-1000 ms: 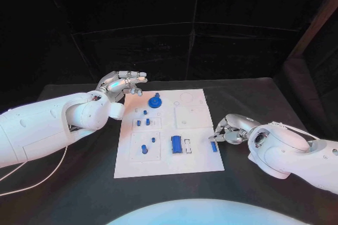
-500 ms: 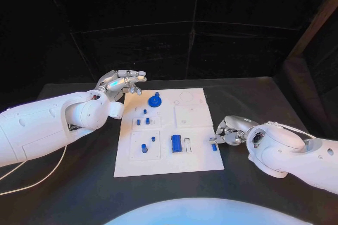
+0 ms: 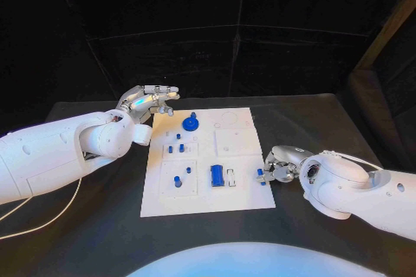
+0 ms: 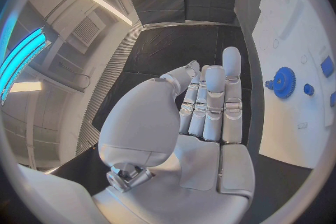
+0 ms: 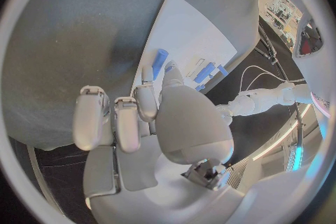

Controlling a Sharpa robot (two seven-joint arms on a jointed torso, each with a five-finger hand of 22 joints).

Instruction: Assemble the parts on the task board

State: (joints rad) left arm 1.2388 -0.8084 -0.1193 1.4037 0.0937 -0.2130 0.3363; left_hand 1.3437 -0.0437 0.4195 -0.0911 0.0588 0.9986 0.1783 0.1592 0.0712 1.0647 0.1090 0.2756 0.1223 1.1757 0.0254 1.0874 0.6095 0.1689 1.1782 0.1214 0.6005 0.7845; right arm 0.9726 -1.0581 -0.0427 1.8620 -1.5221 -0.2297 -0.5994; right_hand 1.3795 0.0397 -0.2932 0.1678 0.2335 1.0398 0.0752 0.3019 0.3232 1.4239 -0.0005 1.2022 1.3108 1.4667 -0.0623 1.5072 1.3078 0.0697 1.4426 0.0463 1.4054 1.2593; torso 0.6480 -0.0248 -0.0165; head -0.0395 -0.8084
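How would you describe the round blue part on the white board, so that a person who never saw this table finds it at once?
Start at the white task board in the middle of the black table and go to its far end, near the left hand. There, on the left side of the board, sits the blue gear. It is the only round, toothed part; the other blue pieces are small pegs or straight blocks.
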